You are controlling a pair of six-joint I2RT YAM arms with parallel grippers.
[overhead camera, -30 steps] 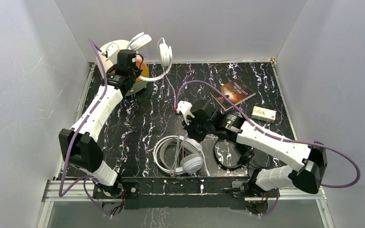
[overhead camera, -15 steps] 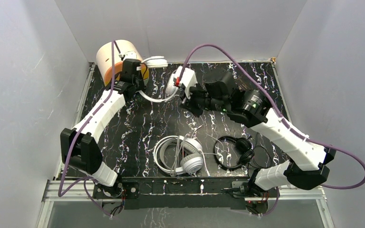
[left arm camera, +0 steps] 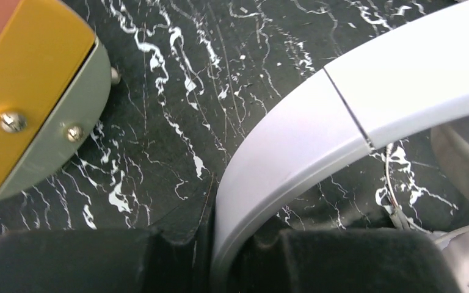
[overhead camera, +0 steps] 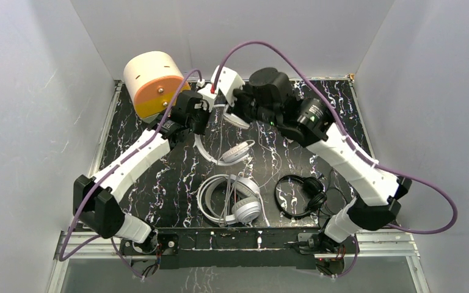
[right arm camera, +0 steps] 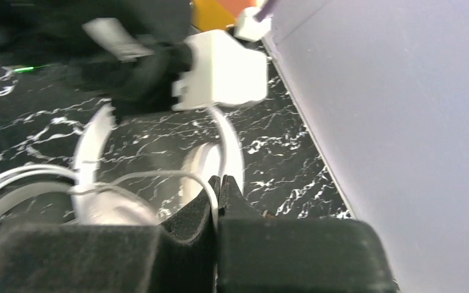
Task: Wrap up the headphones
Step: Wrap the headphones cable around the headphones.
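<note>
My left gripper (overhead camera: 203,121) is shut on the white headband of the slimmer on-ear headphones (overhead camera: 212,155) and holds them over the back middle of the table. In the left wrist view the headband (left arm camera: 317,134) runs out from between my fingers (left arm camera: 229,241). My right gripper (overhead camera: 237,115) is beside it, shut on the pair's thin white cord (right arm camera: 159,176), which loops out from its fingertips (right arm camera: 220,183). One ear cup (overhead camera: 239,151) hangs lower. The big white over-ear pair (overhead camera: 232,199) lies at the front middle. The small black pair (overhead camera: 302,194) lies to its right.
A cream and orange cylinder (overhead camera: 153,82) stands at the back left corner and also shows in the left wrist view (left arm camera: 27,91). The grey back wall (right arm camera: 391,122) is close to my right gripper. The right arm (overhead camera: 348,162) spans the right half of the table.
My left gripper carried the slim white headphones from beside the cylinder toward the table's middle. My right arm swung up from the front to the back and now pinches the cord.
</note>
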